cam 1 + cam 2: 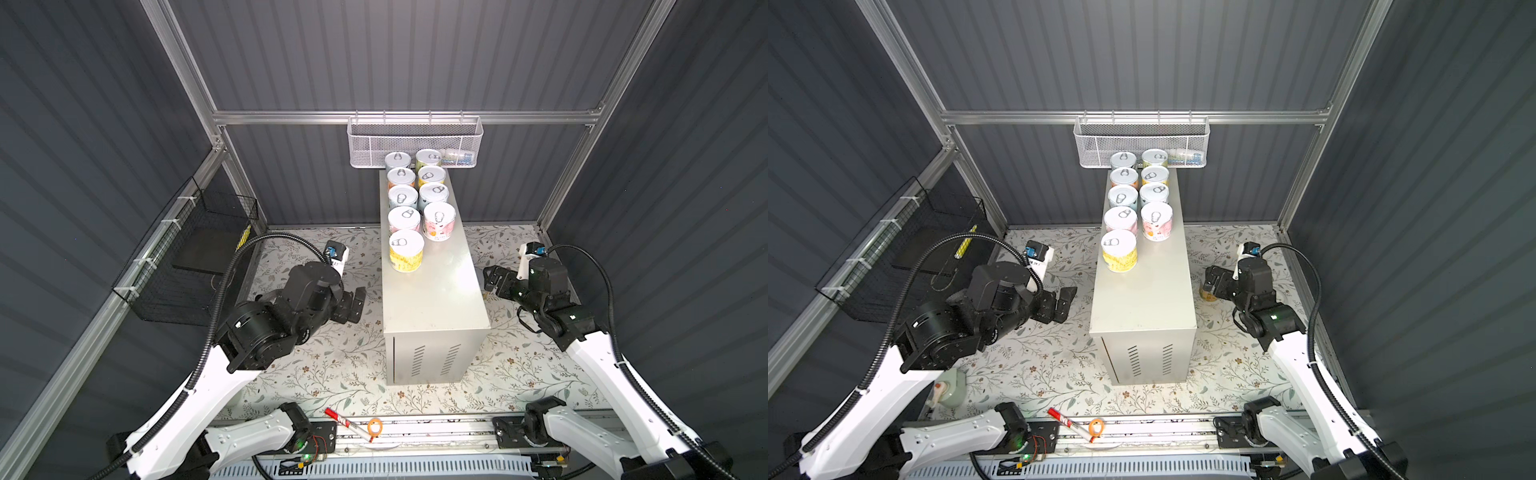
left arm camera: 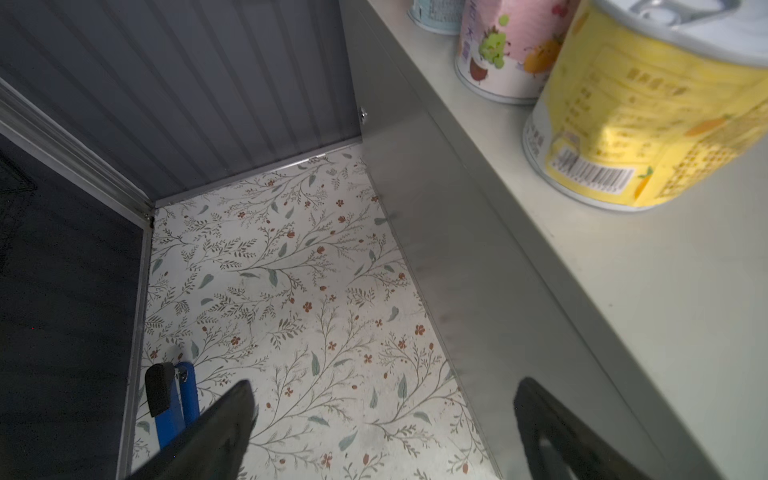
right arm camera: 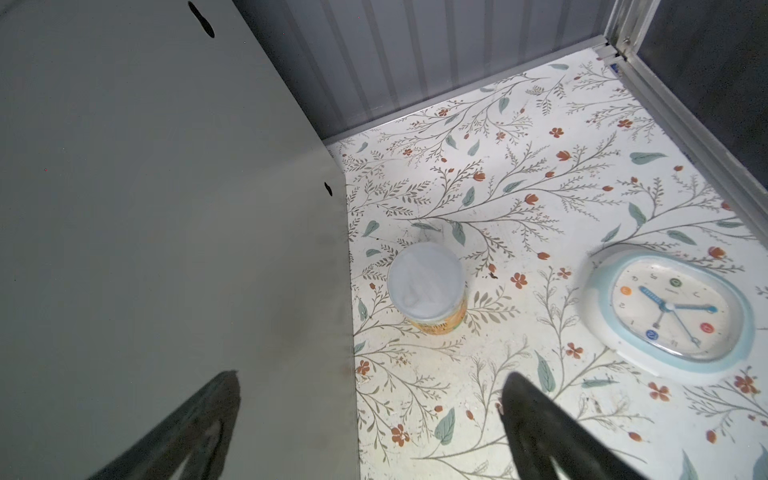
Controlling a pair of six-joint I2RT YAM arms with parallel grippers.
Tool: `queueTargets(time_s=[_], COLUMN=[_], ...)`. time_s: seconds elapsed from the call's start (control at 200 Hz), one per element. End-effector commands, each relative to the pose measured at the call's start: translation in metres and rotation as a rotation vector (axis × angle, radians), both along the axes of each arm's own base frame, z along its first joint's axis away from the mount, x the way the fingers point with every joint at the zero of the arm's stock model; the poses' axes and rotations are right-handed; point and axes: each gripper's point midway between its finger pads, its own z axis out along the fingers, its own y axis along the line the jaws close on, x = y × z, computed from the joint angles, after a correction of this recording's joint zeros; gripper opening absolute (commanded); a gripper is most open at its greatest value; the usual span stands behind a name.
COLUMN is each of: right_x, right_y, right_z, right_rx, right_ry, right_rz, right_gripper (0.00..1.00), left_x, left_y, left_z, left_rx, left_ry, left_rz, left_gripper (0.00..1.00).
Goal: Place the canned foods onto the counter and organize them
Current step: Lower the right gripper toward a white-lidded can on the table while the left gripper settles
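nine cans (image 1: 403, 196) stand on the bench (image 1: 436, 299). they sit at its far end in two rows, side by side, five in the left row and four in the right. the yellow can (image 1: 406, 250) is the one nearest the front, and a pink can (image 2: 511, 50) stands just behind it. the front half of the bench top is bare.

one more can, the orange can (image 3: 428, 286), stands upright on the flowery floor (image 3: 519, 174), just beside the right wall of the bench. its lid looks blurry.

the right gripper (image 1: 490, 279) hangs near this can and does not touch it. its fingers are spread wide and nothing is between them.

a clock (image 3: 669, 307) lies flat on the floor, near the orange can but apart from it.

the left gripper (image 1: 355, 305) is on the other side of the bench, about level with its top. its fingers are spread wide too, and it holds nothing.

a white basket (image 1: 415, 143) hangs on the back wall behind the cans.
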Motion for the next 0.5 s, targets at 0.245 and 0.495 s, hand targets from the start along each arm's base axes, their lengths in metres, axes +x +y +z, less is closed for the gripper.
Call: queueTargets(time_s=[0.245, 0.495], right_x=[0.005, 0.011], right_y=[-0.001, 0.003], right_z=[-0.018, -0.039], right_rx=[-0.004, -0.025], right_ry=[0.062, 0.098], right_rz=[0.020, 0.058], right_gripper=[0.99, 0.99], left_x=[0.045, 0.081], left_y=[-0.032, -0.023], left_z=[-0.012, -0.044], left_rx=[0.005, -0.134], left_ry=[-0.112, -0.010], left_rz=[0.054, 0.072], left_gripper=[0.99, 0.99])
